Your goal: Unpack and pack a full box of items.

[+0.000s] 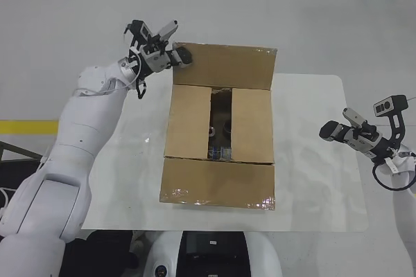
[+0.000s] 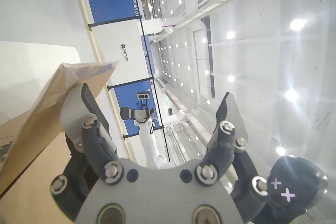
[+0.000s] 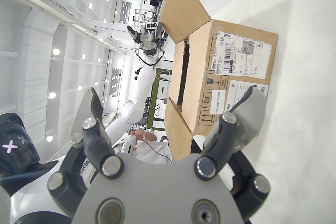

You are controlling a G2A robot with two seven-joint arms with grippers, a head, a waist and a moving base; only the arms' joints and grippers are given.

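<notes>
One cardboard box point(image 1: 218, 124) sits in the middle of one white worktop point(image 1: 312, 152), a little toward the left edge. It has four flaps. The near flap point(image 1: 218, 181) is folded out flat toward the worktop's near edge, with clear tape shining along its rim. The two side flaps, left point(image 1: 188, 121) and right point(image 1: 252, 124), lie inward over the opening with a narrow gap between them. Dark items point(image 1: 220, 138) show in that gap; I cannot count them.

My right pincer point(image 1: 329, 130) hangs over the right edge of the worktop, well apart from the box, its fingers spread wide and holding nothing. It faces the box's right wall, which carries three white stickers: one large shipping label point(image 3: 240, 55) with a barcode and a square code, and two smaller ones partly behind my finger. Three black handling symbols are printed beside them.

Farthest off, the far flap point(image 1: 225, 66) leans outward beyond the far edge. My left pincer point(image 1: 179, 40) is at that flap's left corner, near the worktop's far left corner. It is spread wide, with one finger point(image 2: 78, 104) touching the taped corner and the other in open air.
</notes>
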